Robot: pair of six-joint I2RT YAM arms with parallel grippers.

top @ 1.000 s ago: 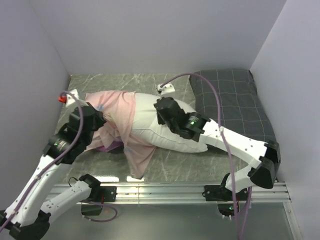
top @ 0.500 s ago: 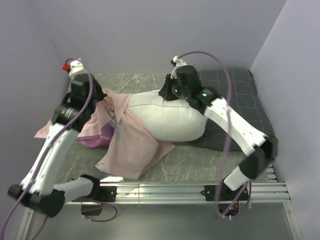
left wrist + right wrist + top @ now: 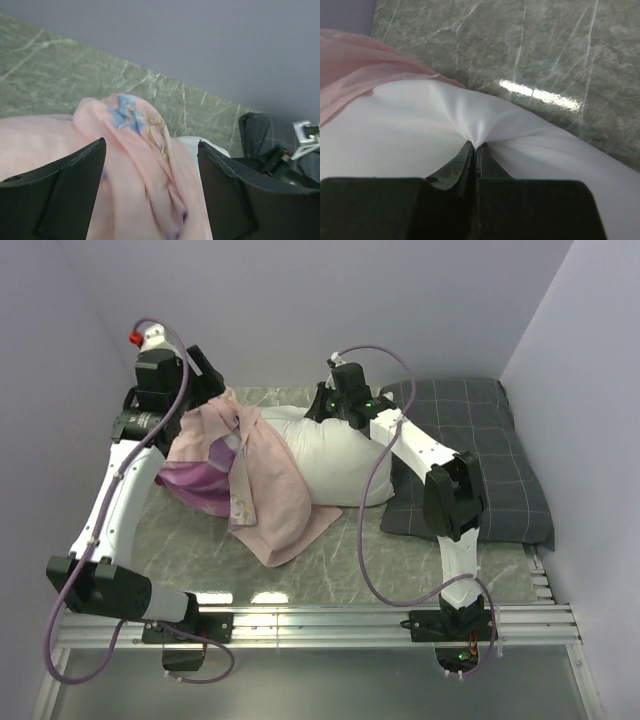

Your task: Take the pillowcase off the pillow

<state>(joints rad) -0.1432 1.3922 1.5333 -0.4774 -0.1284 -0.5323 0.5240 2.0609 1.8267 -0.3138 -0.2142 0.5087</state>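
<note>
The pale pink pillowcase (image 3: 265,495) is bunched over the left end of the white pillow (image 3: 335,455), with a purple printed part hanging at the left. My left gripper (image 3: 212,383) is raised at the back left. In the left wrist view it (image 3: 150,165) is open, its jaws wide apart either side of a fold of the pillowcase (image 3: 140,150). My right gripper (image 3: 322,410) is at the pillow's back edge. In the right wrist view it (image 3: 476,145) is shut on a pinch of the pillow (image 3: 420,145).
A dark grey checked pillow (image 3: 480,455) lies at the right, partly under the white pillow and the right arm. Purple-grey walls close in the left, back and right. The marble tabletop (image 3: 400,560) shows in front, with a metal rail (image 3: 320,620) at the near edge.
Both arms swung to the back of the table, dragging pillow and pillowcase with them. The left gripper, shut before, has opened over the pillowcase. The right gripper stays shut on the pillow.
</note>
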